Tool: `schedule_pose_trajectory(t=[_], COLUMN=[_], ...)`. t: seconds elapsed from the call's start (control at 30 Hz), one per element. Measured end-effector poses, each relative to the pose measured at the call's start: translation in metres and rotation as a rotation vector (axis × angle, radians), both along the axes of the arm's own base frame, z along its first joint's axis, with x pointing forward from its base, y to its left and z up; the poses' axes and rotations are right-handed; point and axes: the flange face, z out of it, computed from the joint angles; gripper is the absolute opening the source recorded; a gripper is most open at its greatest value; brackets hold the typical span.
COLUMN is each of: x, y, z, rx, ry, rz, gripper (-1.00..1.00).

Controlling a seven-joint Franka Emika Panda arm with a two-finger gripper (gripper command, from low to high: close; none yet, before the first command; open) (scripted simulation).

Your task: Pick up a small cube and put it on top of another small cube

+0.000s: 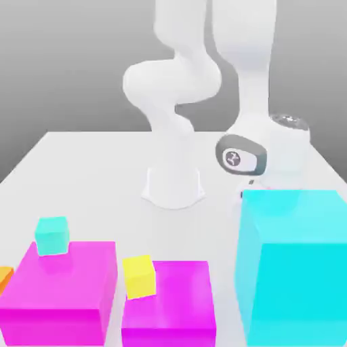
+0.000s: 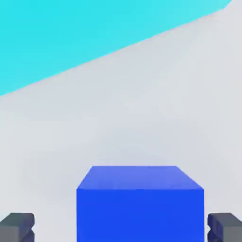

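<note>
The small cube point(image 2: 140, 203), plain deep blue, rests on the white table point(image 2: 142, 118). My gripper point(image 2: 121, 229) is open and straddles it, one dark fingertip point(image 2: 18, 226) on each side and neither pressing on it. The cube sits closer to one fingertip than to the other. In the exterior view my hand point(image 1: 284, 152) is low at the exterior view's right, just behind the big cyan block point(image 1: 295, 264), which hides its fingers and the blue cube. A small teal cube point(image 1: 52, 235) and a small yellow cube point(image 1: 139, 276) are at the front left.
The teal cube sits on a magenta block point(image 1: 61, 284). The yellow cube rests on a second magenta block point(image 1: 169, 305). An orange piece point(image 1: 4, 276) peeks in at the left edge. The robot base point(image 1: 173, 183) stands mid-table. The cyan block point(image 2: 71, 33) lies close beyond the gripper.
</note>
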Motion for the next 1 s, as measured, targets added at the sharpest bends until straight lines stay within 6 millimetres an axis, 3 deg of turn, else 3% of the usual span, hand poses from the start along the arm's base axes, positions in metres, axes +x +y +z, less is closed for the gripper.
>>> schedule_pose_trajectory(t=[0.23,0.57,0.87,0.93,1.0], x=[0.000,0.006,0.000,0.008,0.015], y=[0.000,0.010,0.003,-0.002,0.014], z=[0.001,0.040,0.065,0.070,0.082], rx=[0.002,0.015,0.003,-0.001,-0.003], ry=[-0.001,-0.011,-0.004,0.002,-0.009], rz=[0.000,-0.006,0.005,0.007,0.114], gripper=[-1.00,-1.00,-1.00,-1.00,-1.00])
